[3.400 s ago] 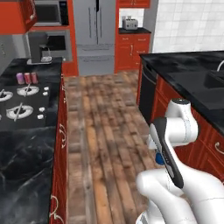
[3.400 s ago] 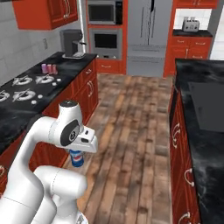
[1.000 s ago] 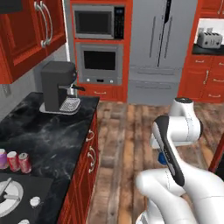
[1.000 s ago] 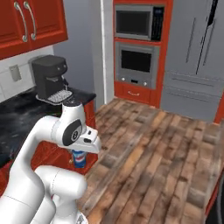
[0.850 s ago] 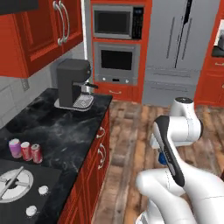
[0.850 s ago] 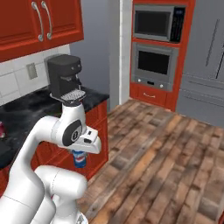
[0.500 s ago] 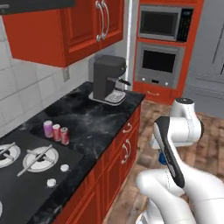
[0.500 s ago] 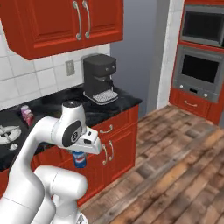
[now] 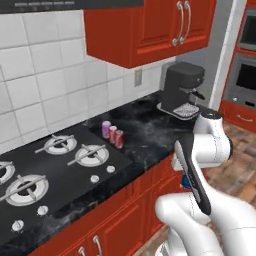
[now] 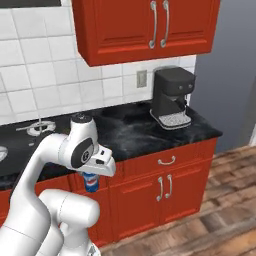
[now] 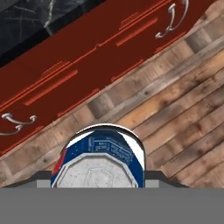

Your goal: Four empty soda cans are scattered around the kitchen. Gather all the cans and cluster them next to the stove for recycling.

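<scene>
The black marbled counter (image 9: 150,135) runs along the white tiled wall, with red cabinets (image 10: 165,185) below it and a wooden floor (image 11: 175,113) in front. The stove (image 9: 60,165) is set into the counter's left part, its knobs along the front edge. A dark coffee machine (image 9: 182,90) stands toward the counter's right end, near the back.

Three soda cans are clustered on the counter just beside the stove's right rear corner: a pink-purple can (image 9: 106,129) nearest the wall, then two red cans (image 9: 116,136) in a short row, close together or touching.

The fourth, a blue can (image 10: 90,182), is seen hanging upright under the gripper (image 10: 92,176), in front of the cabinet doors and above counter height. In the hand view its silver top and blue wall sit right between the fingertips, with the floor beneath, so the jaws are judged to be pinching the blue can across its width; the contact itself is hidden.

The coming move turns on one relation: the cluster lies below and forward-left of the carried can, over the counter's front edge. The can's long axis is vertical, as are those of the standing cans. A move forward over the counter would be called for, then a set-down on bare counter beside the red cans, without knocking them.
</scene>
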Controlling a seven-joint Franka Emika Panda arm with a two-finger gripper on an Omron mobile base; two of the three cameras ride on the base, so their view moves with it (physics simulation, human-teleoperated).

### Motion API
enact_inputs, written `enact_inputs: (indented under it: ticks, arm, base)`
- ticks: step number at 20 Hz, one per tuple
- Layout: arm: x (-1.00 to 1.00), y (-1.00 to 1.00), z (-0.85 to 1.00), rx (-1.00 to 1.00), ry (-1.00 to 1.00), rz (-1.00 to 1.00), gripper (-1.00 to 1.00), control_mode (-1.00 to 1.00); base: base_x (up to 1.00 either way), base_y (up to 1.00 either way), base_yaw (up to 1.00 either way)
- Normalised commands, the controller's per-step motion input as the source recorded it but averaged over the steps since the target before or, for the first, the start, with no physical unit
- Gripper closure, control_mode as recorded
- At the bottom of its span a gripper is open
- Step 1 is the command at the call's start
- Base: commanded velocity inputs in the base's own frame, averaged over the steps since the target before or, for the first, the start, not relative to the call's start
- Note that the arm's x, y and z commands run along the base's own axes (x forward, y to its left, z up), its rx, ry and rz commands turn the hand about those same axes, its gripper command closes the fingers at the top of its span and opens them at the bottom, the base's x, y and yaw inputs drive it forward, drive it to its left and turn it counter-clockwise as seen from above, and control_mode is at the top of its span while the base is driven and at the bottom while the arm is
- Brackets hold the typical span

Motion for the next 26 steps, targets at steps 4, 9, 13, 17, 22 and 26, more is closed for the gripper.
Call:
enact_inputs:
  ticks: [4, 9, 13, 17, 22, 26]
  arm:
    - [0.00, 0.00, 0.00, 0.00, 0.00, 0.00, 1.00, 1.00]
    - [0.00, 0.00, 0.00, 0.00, 0.00, 0.00, 1.00, 1.00]
    - [0.00, 0.00, 0.00, 0.00, 0.00, 0.00, 1.00, 1.00]
    - [0.00, 0.00, 0.00, 0.00, 0.00, 0.00, 1.00, 1.00]
    - [0.00, 0.00, 0.00, 0.00, 0.00, 0.00, 1.00, 1.00]
    - [0.00, 0.00, 0.00, 0.00, 0.00, 0.00, 1.00, 1.00]
  base:
    - [0.34, -0.03, 0.56]
    - [0.39, -0.30, 0.45]
    - [0.46, -0.62, 0.35]
    - [0.55, -0.59, 0.28]
    - [0.60, -0.15, 0.24]
    - [0.46, 0.01, 0.18]
